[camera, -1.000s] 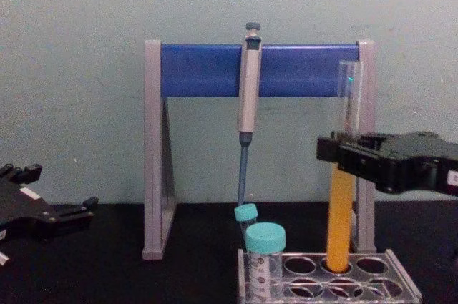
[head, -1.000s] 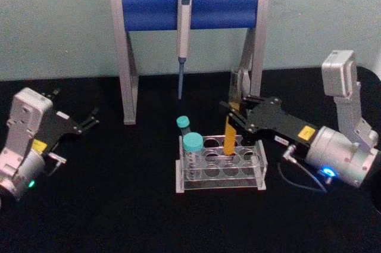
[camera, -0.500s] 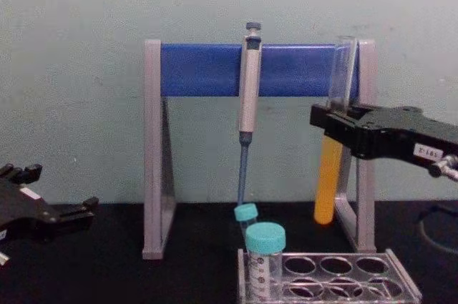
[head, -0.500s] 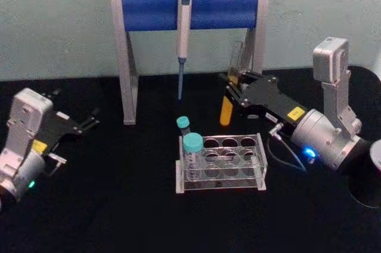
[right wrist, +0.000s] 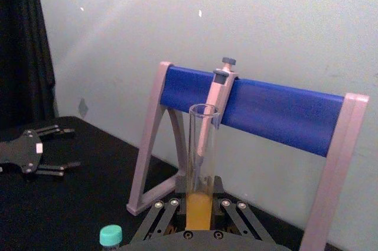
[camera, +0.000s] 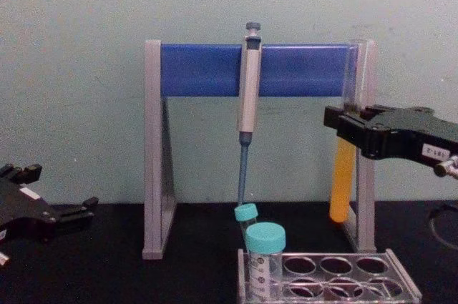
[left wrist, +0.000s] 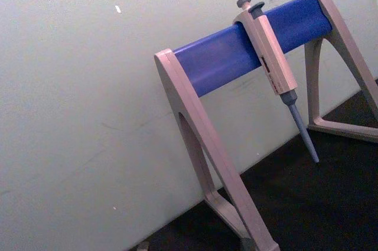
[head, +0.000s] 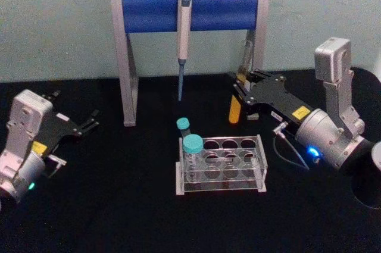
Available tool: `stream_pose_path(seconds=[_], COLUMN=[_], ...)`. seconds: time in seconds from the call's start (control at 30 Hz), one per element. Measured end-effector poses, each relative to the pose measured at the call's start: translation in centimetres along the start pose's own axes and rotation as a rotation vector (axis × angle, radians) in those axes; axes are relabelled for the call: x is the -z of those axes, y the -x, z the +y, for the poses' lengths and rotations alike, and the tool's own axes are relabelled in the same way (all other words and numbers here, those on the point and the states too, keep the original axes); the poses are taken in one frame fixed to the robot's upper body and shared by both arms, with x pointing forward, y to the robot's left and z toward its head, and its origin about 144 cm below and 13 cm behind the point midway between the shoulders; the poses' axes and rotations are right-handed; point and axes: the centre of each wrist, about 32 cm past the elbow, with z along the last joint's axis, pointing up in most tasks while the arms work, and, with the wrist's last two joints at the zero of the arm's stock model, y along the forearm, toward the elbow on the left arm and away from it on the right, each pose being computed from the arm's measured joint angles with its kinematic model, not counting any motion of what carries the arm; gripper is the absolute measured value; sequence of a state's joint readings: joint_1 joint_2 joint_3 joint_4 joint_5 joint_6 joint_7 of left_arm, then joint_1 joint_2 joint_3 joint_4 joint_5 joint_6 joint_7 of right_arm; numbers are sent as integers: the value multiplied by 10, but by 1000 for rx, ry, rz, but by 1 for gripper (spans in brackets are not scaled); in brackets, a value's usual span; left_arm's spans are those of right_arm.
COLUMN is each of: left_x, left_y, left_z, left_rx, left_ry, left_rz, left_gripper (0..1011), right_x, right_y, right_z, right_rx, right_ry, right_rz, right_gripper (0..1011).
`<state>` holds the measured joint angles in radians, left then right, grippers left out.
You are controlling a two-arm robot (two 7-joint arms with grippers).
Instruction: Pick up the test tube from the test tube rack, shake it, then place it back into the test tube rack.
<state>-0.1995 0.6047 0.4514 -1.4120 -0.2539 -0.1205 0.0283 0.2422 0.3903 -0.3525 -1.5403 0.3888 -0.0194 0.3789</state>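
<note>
The test tube [head: 236,110], a thin clear glass tube with orange-yellow liquid in its lower part, hangs upright in the air behind and above the test tube rack [head: 178,183]. My right gripper [head: 241,91] is shut on it at mid-height. From the chest the test tube [camera: 341,179] hangs well above the rack [camera: 318,278], gripped by the right gripper [camera: 345,129], close to the stand's right leg. The right wrist view shows the tube [right wrist: 201,162] rising between the fingers. My left gripper [head: 89,123] rests open at the far left of the table.
A grey-and-blue pipette stand [head: 190,10] with a hanging pipette [head: 183,27] stands at the back. Two teal-capped tubes [head: 192,143] [head: 183,123] sit at the rack's left end. The rack's other holes are empty. A cable [head: 289,152] trails by the right arm.
The right gripper lifted the test tube out of the rack, carried it up and back, and has now shifted it slightly right toward the stand's right leg. The left arm stayed still.
</note>
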Motion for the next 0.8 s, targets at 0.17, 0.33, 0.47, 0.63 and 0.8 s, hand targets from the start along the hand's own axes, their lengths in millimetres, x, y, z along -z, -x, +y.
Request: stream_pose_path(seconds=[0.17, 0.33, 0.47, 0.63, 0.8], left_x=[0, 0, 0, 0, 0], left_y=[0, 0, 0, 0, 0], left_z=[0, 0, 0, 0, 0], left_rx=[0, 0, 0, 0, 0], left_ry=[0, 0, 0, 0, 0], left_rz=[0, 0, 0, 0, 0], left_gripper=[1001, 1001, 1001, 1001, 1001], right_x=[-2, -5, -8, -10, -11], right_y=[-2, -4, -4, 0, 6], right_z=[-6, -14, -25, -36, -39], right_rx=[11, 12, -6, -41, -94], right_ry=[20, 48, 83, 123, 130], right_rz=[-12, -25, -37, -33, 1], right_gripper=[234, 234, 234, 234, 234])
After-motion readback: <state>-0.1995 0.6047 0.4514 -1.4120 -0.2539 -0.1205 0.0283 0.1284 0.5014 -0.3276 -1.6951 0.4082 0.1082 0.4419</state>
